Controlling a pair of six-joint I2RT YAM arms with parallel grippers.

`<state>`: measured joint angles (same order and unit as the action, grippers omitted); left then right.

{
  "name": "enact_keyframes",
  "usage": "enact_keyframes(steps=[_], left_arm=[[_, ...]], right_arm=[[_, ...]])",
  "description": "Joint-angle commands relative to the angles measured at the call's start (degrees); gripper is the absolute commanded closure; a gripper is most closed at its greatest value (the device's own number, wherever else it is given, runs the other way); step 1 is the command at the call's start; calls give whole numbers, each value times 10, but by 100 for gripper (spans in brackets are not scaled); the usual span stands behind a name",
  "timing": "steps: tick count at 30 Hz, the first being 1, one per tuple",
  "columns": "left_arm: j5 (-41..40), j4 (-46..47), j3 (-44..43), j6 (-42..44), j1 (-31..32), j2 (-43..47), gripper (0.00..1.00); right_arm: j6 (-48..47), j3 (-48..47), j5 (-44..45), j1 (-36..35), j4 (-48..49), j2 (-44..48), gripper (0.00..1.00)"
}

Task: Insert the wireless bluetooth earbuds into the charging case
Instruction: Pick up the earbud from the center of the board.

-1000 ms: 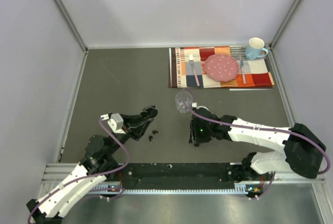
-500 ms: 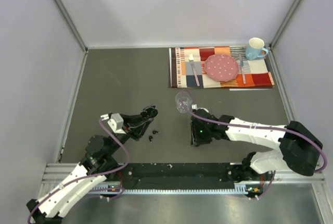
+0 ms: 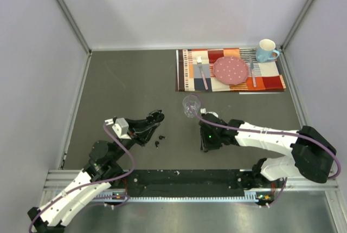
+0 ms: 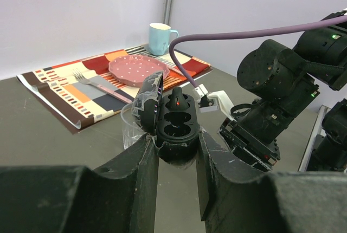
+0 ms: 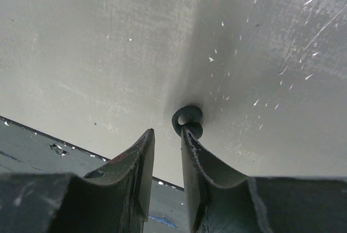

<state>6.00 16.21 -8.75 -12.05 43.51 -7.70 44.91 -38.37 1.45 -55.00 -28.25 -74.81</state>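
Earbud point(image 4: 178, 97), glossy black, red-lit, stands in charging case point(image 4: 176, 131).

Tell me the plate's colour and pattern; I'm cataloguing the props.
The plate is pink with small white dots, clearest in the left wrist view.

The left arm point(image 3: 81, 187) stretches from its base toward the cup point(image 3: 190, 105). The left gripper point(image 4: 176, 142) sits left of the cup and a little nearer, fingers clamped on the sides of the open case point(image 4: 174, 122). The right arm point(image 3: 271, 138) lies low and folded inward, wrist bent. The right gripper point(image 5: 168, 134) points down just on the near side of the cup — fingers a narrow gap apart, nothing between them.
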Motion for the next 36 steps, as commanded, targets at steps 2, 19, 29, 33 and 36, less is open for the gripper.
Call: enact_keyframes(steps=[2, 19, 29, 33, 36], left_arm=[[-8, 22, 7, 3, 0, 5, 100], [-7, 29, 10, 1, 0, 3, 100], [-7, 29, 11, 0, 0, 3, 100], [-7, 27, 12, 0, 1, 4, 100], [-8, 27, 13, -1, 1, 4, 100]], right_arm=[[-14, -12, 35, -6, -29, 0, 73], [-18, -18, 60, -5, -51, 4, 76], [-21, -24, 63, -7, -51, -7, 76], [-20, -23, 70, -6, -51, -8, 80], [-19, -23, 74, -6, -51, -7, 84]])
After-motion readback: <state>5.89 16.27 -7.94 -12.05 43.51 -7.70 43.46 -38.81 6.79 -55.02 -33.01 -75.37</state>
